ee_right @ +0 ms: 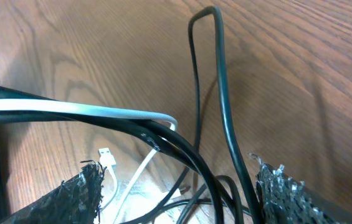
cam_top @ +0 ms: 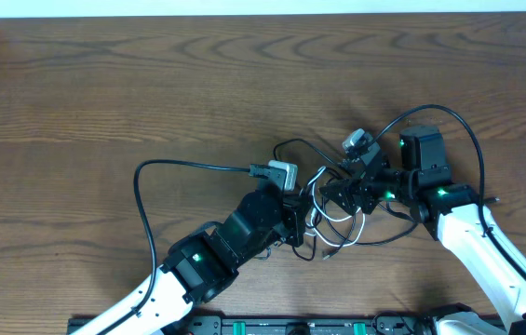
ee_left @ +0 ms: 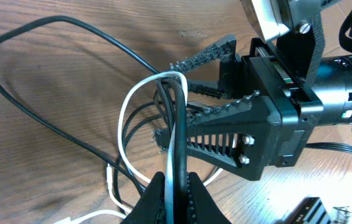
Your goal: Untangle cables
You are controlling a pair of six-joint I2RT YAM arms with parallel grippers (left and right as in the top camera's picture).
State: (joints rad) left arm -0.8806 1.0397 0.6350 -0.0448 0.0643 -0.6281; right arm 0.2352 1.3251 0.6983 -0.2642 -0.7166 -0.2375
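Far left: one long black cable (cam_top: 188,164) swings out in a wide loop over the wood table (cam_top: 104,84). It is my left arm's own camera cable, arching in the air, and its far end runs back toward the middle.

Middle: the cables (cam_top: 342,230) sit bunched in one small tangle between my two arms, just right of table centre.

My left gripper (ee_left: 174,193) is at the tangle's left edge, clamped tight. It pinches the white cable (ee_left: 121,121) and a black strand side by side. Both strands rise from my fingertips and bend over in an arc. More black strands lie loose on the wood beneath.

Right of that: my right gripper (ee_right: 176,193) is just beside the left one, jaws spread wide and gripping nothing. Its two ribbed fingers (ee_right: 76,196) straddle the lifted bundle. The white cable and two or three black strands cross the gap between them. One tall black loop (ee_right: 221,74) stands up from the pile. Its right leg drops just beside my right-hand finger; I cannot tell whether they touch. A small white plug (ee_right: 106,154) lies on the table under the bundle, near the other finger.
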